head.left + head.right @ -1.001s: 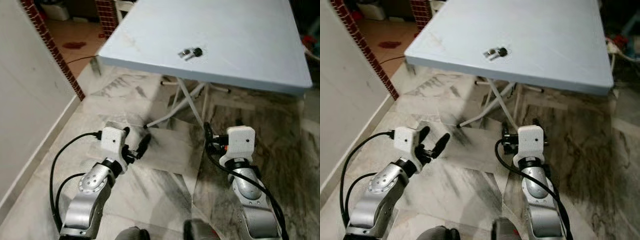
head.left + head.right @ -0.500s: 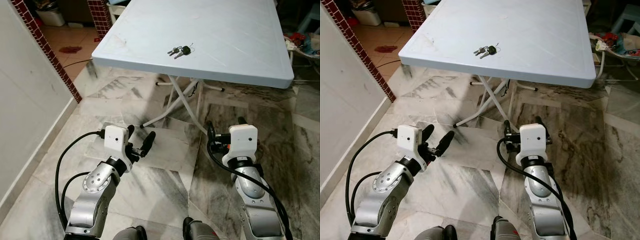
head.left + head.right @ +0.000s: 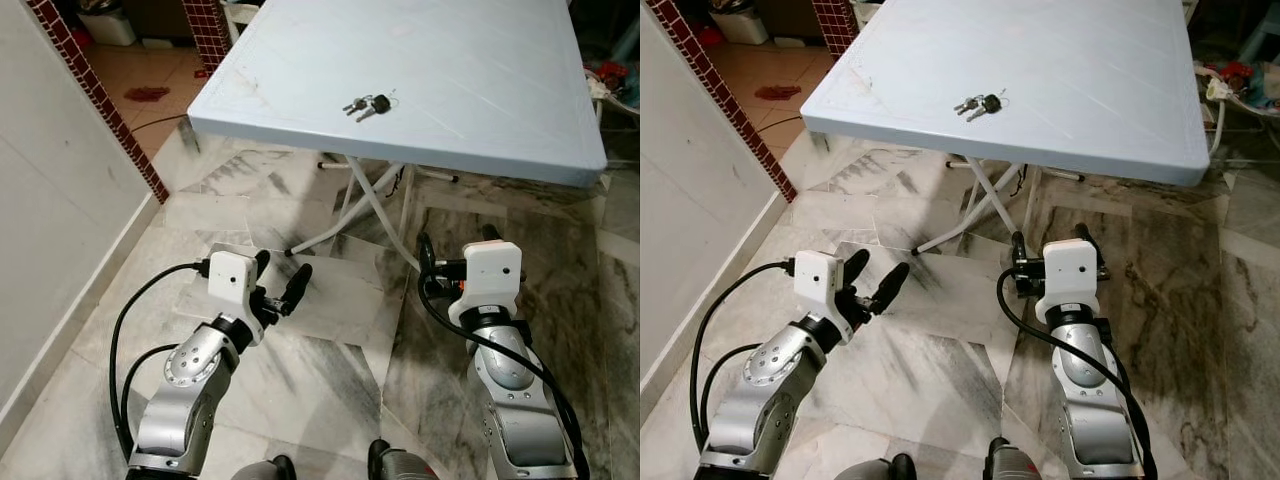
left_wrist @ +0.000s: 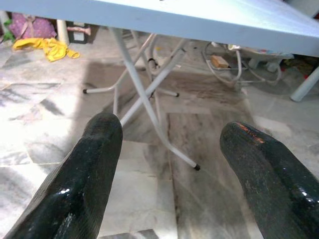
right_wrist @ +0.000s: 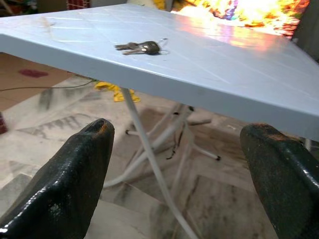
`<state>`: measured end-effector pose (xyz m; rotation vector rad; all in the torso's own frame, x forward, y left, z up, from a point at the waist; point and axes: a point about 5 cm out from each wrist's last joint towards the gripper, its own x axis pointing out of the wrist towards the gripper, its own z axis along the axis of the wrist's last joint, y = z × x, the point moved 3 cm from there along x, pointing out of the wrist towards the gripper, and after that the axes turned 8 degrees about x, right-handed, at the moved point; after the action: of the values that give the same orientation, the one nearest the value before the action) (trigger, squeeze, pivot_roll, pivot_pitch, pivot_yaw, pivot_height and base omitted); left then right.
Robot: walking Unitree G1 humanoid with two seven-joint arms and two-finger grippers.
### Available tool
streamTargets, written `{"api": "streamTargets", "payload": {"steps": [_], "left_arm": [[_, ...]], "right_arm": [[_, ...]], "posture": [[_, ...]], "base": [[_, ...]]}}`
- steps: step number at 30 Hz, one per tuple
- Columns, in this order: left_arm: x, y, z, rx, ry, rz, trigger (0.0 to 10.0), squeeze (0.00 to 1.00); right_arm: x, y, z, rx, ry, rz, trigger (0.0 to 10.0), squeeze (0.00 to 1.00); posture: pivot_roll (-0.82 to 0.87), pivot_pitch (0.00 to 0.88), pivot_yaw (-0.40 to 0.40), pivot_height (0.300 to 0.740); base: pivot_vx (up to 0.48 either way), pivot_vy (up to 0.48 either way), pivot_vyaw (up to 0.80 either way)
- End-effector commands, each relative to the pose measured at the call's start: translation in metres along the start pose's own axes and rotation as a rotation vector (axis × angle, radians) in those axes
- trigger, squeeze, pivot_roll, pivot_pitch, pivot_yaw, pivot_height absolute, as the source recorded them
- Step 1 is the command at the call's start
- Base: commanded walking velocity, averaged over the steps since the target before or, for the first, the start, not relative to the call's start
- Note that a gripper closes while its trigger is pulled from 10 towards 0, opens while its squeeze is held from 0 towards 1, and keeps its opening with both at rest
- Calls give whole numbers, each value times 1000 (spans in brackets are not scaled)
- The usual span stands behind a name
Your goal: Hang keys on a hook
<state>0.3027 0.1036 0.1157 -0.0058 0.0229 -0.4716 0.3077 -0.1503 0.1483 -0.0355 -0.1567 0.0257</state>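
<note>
Both grippers have shifted slightly: metal keys [image 3: 367, 104] lie at 12 o'clock on the smooth pale-blue table [image 3: 480, 90], while left gripper [image 3: 279, 284] and right gripper [image 3: 1049, 246] gape empty.

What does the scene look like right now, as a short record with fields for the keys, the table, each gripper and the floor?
keys: lying on the table top near its front edge, untouched
table: pale blue folding table, white crossed legs beneath
left gripper: open, held low in front of the table, holding nothing
right gripper: open, low in front of the table, pointed toward the keys
floor: grey marbled tiles
hook: cannot tell where
</note>
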Motion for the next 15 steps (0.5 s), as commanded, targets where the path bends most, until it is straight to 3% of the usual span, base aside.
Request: {"api": "streamTargets", "payload": {"steps": [1, 15], "left_arm": [[-2, 1, 0, 6, 1, 3, 10000, 0], [-3, 1, -1, 15, 7, -3, 10000, 0]], "right_arm": [[-1, -1, 3, -2, -16, -3, 10000, 0], [4, -5, 6, -4, -25, -11, 10000, 0]], "posture": [[-59, 219, 81, 740], [-51, 220, 81, 740]], "base": [[398, 0, 0], [407, 0, 0]]}}
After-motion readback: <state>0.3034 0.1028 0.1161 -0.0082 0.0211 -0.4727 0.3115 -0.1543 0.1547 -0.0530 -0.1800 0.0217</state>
